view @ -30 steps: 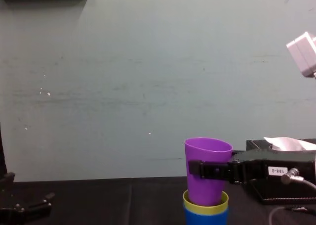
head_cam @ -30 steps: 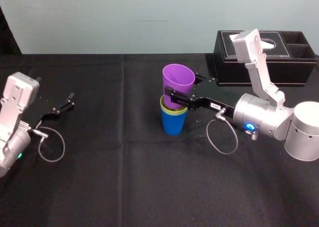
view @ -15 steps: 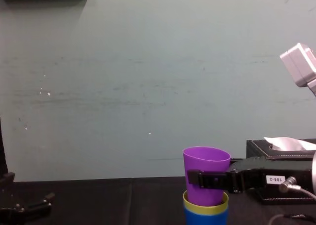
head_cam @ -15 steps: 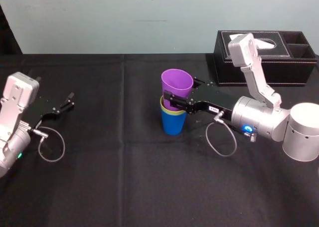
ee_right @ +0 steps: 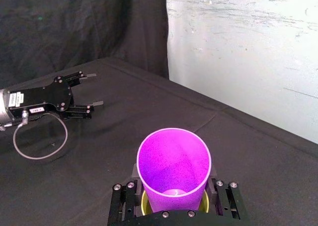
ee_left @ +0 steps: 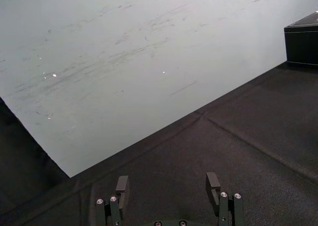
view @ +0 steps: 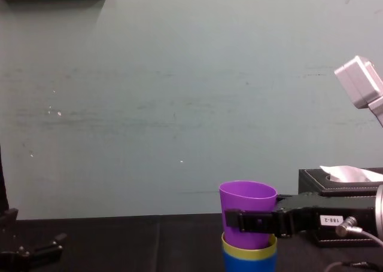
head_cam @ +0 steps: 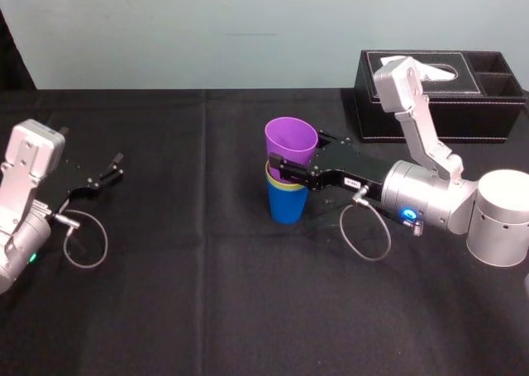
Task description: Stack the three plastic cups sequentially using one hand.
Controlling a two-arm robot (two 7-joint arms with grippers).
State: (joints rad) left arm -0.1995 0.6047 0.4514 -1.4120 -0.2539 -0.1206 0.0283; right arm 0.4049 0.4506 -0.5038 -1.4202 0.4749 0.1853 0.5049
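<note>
The purple cup [head_cam: 291, 143] sits partly inside the yellow-green cup [head_cam: 285, 187], which is nested in the blue cup [head_cam: 288, 207] at the table's middle. My right gripper [head_cam: 294, 159], the hand with the white label, reaches in from the right and is around the purple cup, one finger on each side. In the chest view the purple cup [view: 247, 199] stands above the yellow-green rim [view: 248, 248] and the blue cup [view: 248, 263], with the right gripper [view: 249, 222] across it. The right wrist view looks down into the purple cup [ee_right: 174, 166]. My left gripper [head_cam: 111, 168] rests open at the far left.
A black tissue box [head_cam: 438, 95] stands at the back right, behind my right arm. A loose cable loop [head_cam: 365, 231] hangs from the right wrist near the cups. The left gripper [ee_left: 167, 186] hovers over bare black cloth. A pale wall bounds the table's far edge.
My right gripper has moved down and slightly left with the purple cup, sinking it deeper into the yellow-green cup. The left arm has not moved.
</note>
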